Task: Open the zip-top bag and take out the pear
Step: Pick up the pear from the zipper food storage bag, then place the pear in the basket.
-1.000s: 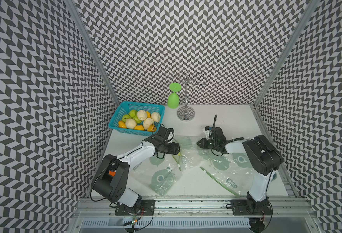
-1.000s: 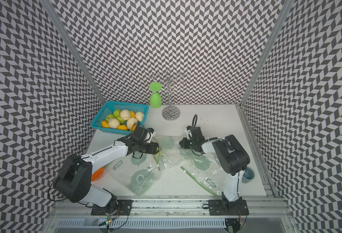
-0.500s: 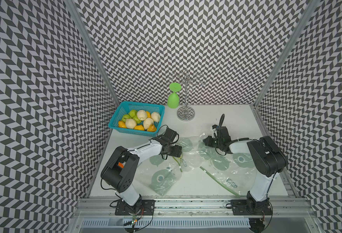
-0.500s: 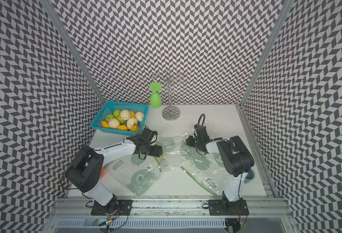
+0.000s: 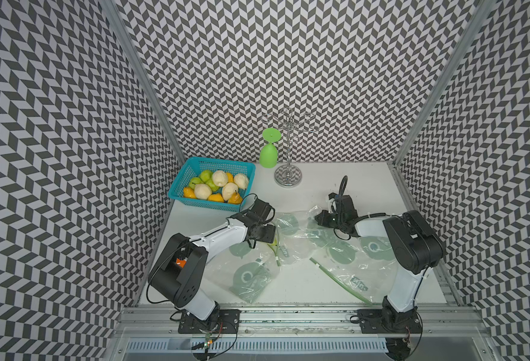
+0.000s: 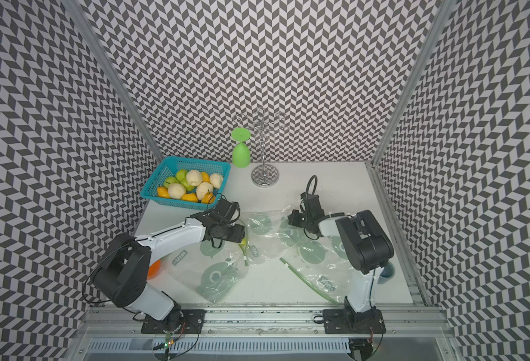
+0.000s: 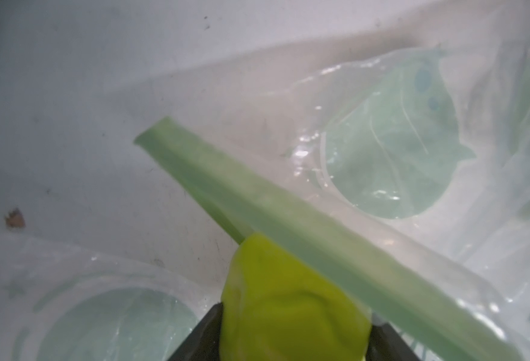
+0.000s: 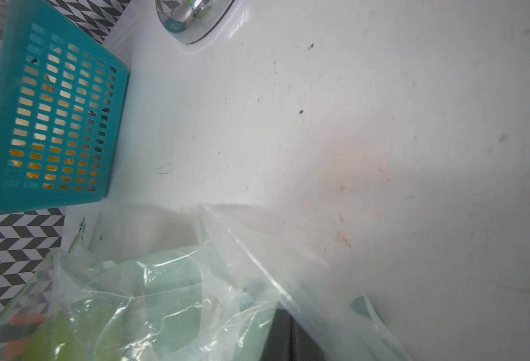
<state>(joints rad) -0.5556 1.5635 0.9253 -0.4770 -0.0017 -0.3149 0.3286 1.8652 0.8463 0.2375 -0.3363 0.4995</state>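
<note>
Pear [image 7: 292, 300] is the yellow-green lump right between the two dark fingers [image 7: 201, 340] of the left gripper [image 5: 272, 237]. The fingers press on both of its sides, so this gripper looks closed on the pear. It is at the mouth of the zip-top bag [image 5: 295, 240], near the front corner of the blue basket [image 5: 206, 203] of fruit. The green zip strip [image 7: 288, 206] lies slanted across the top of the pear, touching it or just over it. I cannot tell if the pear is all the way out of the plastic yet. The bag lies on the counter [image 5: 367, 187] with its long side going away from the basket, from the left gripper to the right gripper [image 5: 318, 218]. The right gripper is closed and seems to pinch the end of the bag farthest from the basket, with see-through plastic draped over its finger. The left arm is much nearer the pear; the right arm only holds the bag in place. So I think the step now is pulling the pear out. The pear should come out on the basket side, away from the right gripper, while that gripper holds on. The zip strip could catch on the pear, or the whole bag could drag along with it. The plastic is thin and slippery, so a slow pull seems best.
</note>
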